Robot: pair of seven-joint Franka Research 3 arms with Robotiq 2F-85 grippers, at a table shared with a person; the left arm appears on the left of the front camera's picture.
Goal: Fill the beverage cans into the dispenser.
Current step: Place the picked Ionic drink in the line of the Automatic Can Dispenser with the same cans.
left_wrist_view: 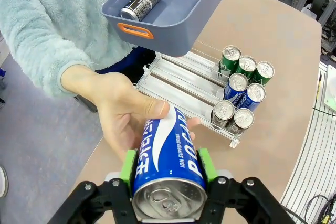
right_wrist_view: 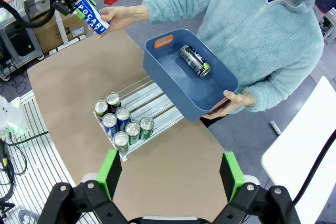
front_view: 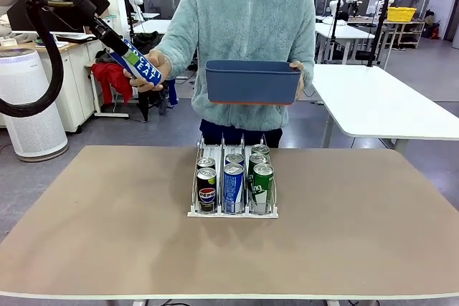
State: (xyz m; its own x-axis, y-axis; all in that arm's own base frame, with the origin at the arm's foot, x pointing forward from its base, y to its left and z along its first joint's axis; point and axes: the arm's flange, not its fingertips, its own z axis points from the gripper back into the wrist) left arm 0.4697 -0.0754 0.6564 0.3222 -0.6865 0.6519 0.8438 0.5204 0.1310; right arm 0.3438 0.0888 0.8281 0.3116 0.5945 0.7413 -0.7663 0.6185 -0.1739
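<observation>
Our left claw [left_wrist_view: 167, 165] clenches a blue can [left_wrist_view: 165, 142] that the person's hand [left_wrist_view: 123, 111] also holds beyond the surface [front_view: 107, 220], while our right claw [right_wrist_view: 170, 174] hangs released off to the side of the dispenser [left_wrist_view: 178, 80].

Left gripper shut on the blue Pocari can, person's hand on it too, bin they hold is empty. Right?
No: the dark blue bin isn't empty; the right wrist view shows one black can lying in it. Left gripper shut on the blue Pocari can, person's hand on it: correct.
</observation>
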